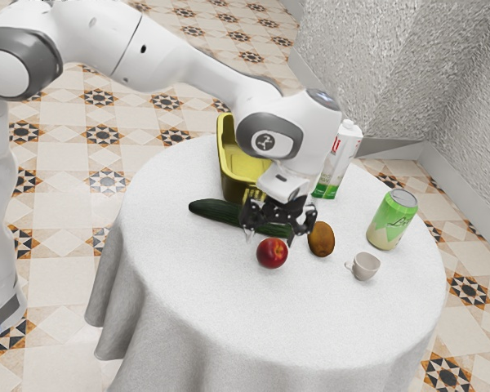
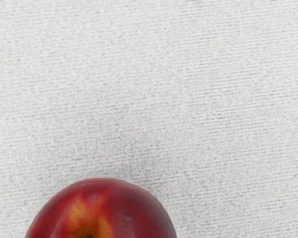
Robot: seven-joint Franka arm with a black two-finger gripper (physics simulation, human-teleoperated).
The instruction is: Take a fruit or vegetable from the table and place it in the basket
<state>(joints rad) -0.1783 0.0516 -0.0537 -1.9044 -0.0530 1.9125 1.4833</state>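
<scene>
White-clothed round table (image 1: 196,278), patterned tile floor (image 1: 65,204). Gripper (image 1: 270,235) spread wide above red fruit (image 1: 272,253). Broad surface between red fruit and table's near edge.

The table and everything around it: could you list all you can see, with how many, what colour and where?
Red fruit: one, red with yellow, on the table, below the gripper
Kiwi: one, brown, between red fruit and cup
Cucumber: one, dark green, beside the basket
Basket: one, yellow-green, behind the cucumber
Carton: one, white and green, behind the kiwi
Can: one, green and cream, exterior view's right
Cup: one, pale grey, near the can
Table: one, white cloth, centre
Floor: one, patterned tiles, beneath
Walls: grey, exterior view's upper right
Arm: one, white and grey, from upper left
Gripper: one, black, open, above red fruit
</scene>
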